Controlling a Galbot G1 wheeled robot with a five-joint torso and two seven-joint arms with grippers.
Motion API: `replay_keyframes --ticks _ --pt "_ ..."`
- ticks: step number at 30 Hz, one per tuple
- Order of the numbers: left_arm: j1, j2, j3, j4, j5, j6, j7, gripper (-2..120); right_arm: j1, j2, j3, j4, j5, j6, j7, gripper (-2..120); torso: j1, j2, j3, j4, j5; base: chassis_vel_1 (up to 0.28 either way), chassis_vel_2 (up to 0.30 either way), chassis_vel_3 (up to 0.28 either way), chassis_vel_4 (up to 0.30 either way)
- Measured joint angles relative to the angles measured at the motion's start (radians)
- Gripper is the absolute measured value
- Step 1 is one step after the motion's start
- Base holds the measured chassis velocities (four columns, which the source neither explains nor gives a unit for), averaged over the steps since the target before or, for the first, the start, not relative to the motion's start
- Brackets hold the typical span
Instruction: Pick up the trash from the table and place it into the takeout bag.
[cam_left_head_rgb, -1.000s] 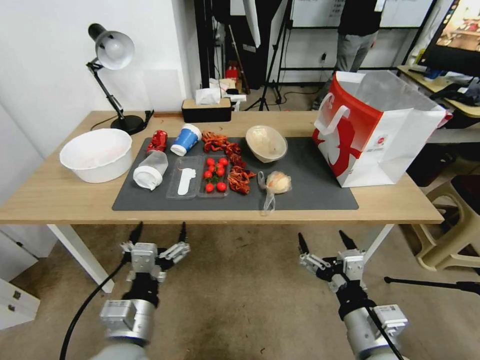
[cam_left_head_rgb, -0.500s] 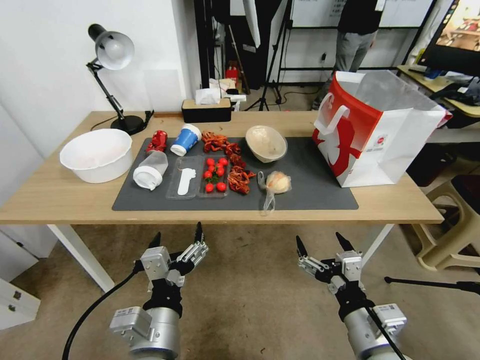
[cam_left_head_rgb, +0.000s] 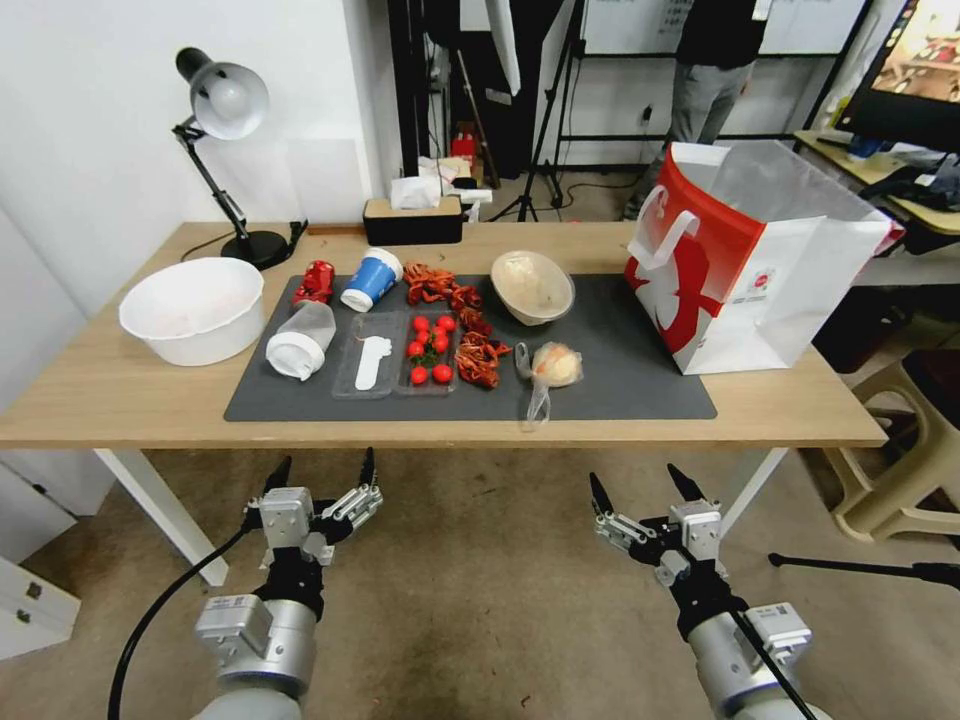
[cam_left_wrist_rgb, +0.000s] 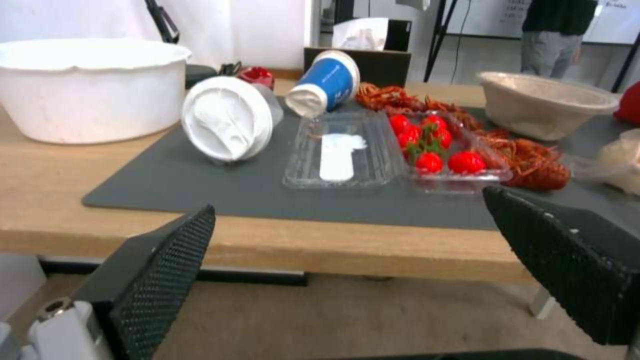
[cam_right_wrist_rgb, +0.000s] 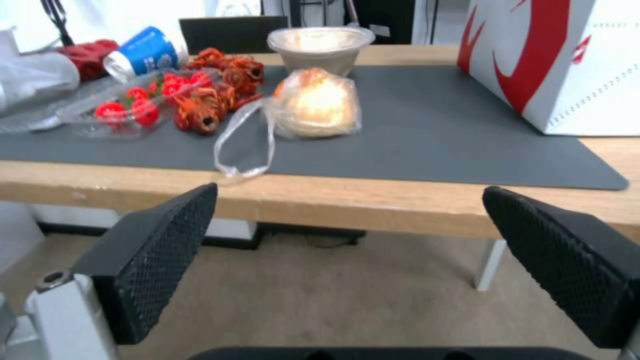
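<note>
Both sets of jaws stand wide and empty in front of the desk's (cam_left_head_rgb: 120, 400) near edge, above the height of its top. Trash lies on the mat: the knotted bag (cam_left_head_rgb: 553, 366) could snag; takeout bag (cam_left_head_rgb: 745, 260) stands far right.

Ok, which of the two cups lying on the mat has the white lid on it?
The translucent cup, nearest the large white bowl. The blue paper cup behind it has no lid, just an open white rim.
</note>
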Motion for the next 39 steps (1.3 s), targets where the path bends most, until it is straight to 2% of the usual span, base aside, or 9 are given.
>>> replay_keyframes --ticks 6,11,19,22,25,30,34,38,39 --pt "-0.004 -0.008 0.006 0.017 -0.002 -0.003 -0.008 100 0.029 -0.042 0.0 0.0 0.054 -0.006 0.0 100 0.0 0.0 0.0 0.0 0.0001 0.0 0.0 0.0 0.0" --pt "-0.014 -0.005 -0.015 0.035 0.003 -0.01 -0.011 100 0.085 -0.094 -0.014 -0.002 0.171 -0.002 0.004 100 0.0 0.0 0.0 -0.0001 0.0 0.0 0.0 0.0 0.0" --pt "-0.009 -0.012 -0.022 0.033 0.008 -0.014 -0.01 100 0.31 -0.239 -0.046 -0.06 0.374 -0.041 0.033 100 0.0 0.0 0.0 0.0002 0.0001 0.0 0.0 0.0 0.0" --pt "-0.004 -0.021 -0.026 0.02 0.007 -0.007 -0.009 100 0.437 -0.304 -0.078 -0.131 0.458 -0.057 0.05 100 0.0 0.0 0.0 -0.0001 -0.0001 0.0 0.0 0.0 0.0" --pt "-0.006 -0.022 -0.033 0.019 0.004 -0.006 -0.008 100 0.542 -0.33 -0.117 -0.197 0.49 -0.067 0.061 100 0.0 0.0 0.0 0.0002 0.0 0.0 0.0 0.0 0.0" --pt "-0.007 -0.021 -0.044 0.027 -0.006 -0.005 -0.009 100 0.718 -0.343 -0.224 -0.303 0.528 -0.093 0.083 100 0.0 0.0 0.0 0.0003 0.0 0.0 0.0 0.0 0.0" --pt "-0.005 -0.027 -0.046 0.028 -0.007 -0.005 -0.009 100 0.783 -0.342 -0.281 -0.353 0.526 -0.119 0.096 100 0.0 0.0 0.0 0.0001 -0.0001 0.0 0.0 0.0 0.0" --pt "0.0 -0.037 -0.046 0.025 -0.007 -0.006 -0.01 100 0.864 -0.329 -0.339 -0.403 0.462 -0.265 0.152 100 0.0 0.0 0.0 0.0001 0.0 0.0 0.0 0.0 0.0" --pt "0.0 -0.037 -0.046 0.025 -0.007 -0.006 -0.01 100 0.864 -0.329 -0.339 -0.403 0.462 -0.265 0.152 100 0.0 0.0 0.0 0.0001 0.0 0.0 0.0 0.0 0.0"
